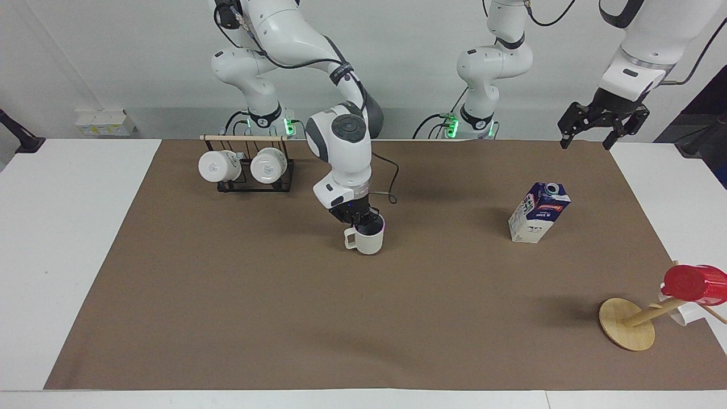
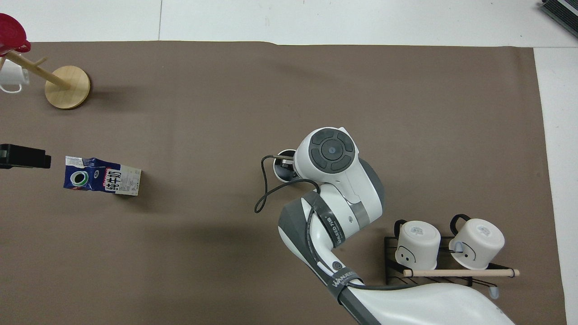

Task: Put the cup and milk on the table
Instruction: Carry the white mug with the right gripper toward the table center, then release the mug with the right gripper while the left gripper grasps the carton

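The cream-white cup (image 1: 367, 242) sits low over the middle of the table's brown sheet (image 1: 272, 318), at or just above its surface. My right gripper (image 1: 360, 220) is shut on the cup's rim, one finger inside the cup. In the overhead view the right arm's wrist covers most of the cup (image 2: 281, 166). The milk (image 1: 538, 213) stands upright on the sheet toward the left arm's end and shows as a blue and white carton (image 2: 101, 175) from above. My left gripper (image 1: 585, 145) hangs open and empty in the air over the sheet's edge, near the milk, and waits.
A black wire rack (image 1: 247, 180) with two white mugs stands near the right arm's base. A wooden mug tree (image 1: 627, 325) carrying a red cup (image 1: 692, 283) and a white mug (image 2: 11, 77) stands at the sheet's corner farthest from the robots, at the left arm's end.
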{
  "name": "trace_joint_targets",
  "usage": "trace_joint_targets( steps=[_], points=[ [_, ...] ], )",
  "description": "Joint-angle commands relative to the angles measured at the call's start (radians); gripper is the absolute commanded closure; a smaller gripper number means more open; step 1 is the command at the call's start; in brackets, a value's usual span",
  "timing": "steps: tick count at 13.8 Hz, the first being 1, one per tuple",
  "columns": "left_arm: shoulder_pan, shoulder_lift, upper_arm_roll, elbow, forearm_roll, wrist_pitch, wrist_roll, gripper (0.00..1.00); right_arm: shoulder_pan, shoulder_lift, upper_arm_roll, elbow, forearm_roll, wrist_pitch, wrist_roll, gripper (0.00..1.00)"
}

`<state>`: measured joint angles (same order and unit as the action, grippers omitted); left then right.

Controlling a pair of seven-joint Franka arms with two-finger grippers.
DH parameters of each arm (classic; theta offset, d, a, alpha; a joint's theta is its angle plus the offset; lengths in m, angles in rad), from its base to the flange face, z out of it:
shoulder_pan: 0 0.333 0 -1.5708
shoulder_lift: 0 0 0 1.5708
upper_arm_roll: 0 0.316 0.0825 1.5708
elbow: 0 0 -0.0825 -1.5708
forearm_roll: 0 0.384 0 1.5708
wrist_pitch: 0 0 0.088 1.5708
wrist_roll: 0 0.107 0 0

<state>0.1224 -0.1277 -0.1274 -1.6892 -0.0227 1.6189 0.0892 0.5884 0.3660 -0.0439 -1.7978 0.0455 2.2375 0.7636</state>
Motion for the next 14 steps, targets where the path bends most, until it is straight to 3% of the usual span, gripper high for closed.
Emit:
trace_joint_targets(
  steps=[1,3,4,5,8,12,14],
  points=[
    [0.0,0.002,-0.005,0.013,0.014,-0.011,-0.006,0.0,-0.004,-0.01,0.006,-0.026,0.019,0.025,0.006,0.84],
    [-0.003,0.0,-0.006,0.008,0.014,-0.014,-0.009,0.0,-0.004,-0.01,0.006,-0.028,0.019,0.025,0.006,0.58],
    [-0.004,-0.001,-0.006,0.005,0.014,-0.013,-0.009,0.0,-0.004,-0.01,0.006,-0.022,0.019,0.013,0.008,0.35],
    [-0.006,-0.004,-0.006,0.002,0.012,-0.011,-0.009,0.0,-0.002,-0.01,0.004,-0.009,0.016,-0.005,0.011,0.0],
    [-0.006,-0.03,-0.006,-0.076,0.012,0.027,0.006,0.0,-0.018,-0.057,0.004,0.006,0.019,-0.065,0.006,0.0],
    [0.009,-0.043,-0.005,-0.295,0.012,0.272,0.199,0.0,-0.081,-0.168,0.001,0.009,0.02,-0.186,-0.01,0.0],
    [0.01,-0.03,-0.005,-0.357,0.012,0.382,0.218,0.0,-0.094,-0.215,-0.008,0.009,0.014,-0.228,-0.029,0.0]
  ],
)
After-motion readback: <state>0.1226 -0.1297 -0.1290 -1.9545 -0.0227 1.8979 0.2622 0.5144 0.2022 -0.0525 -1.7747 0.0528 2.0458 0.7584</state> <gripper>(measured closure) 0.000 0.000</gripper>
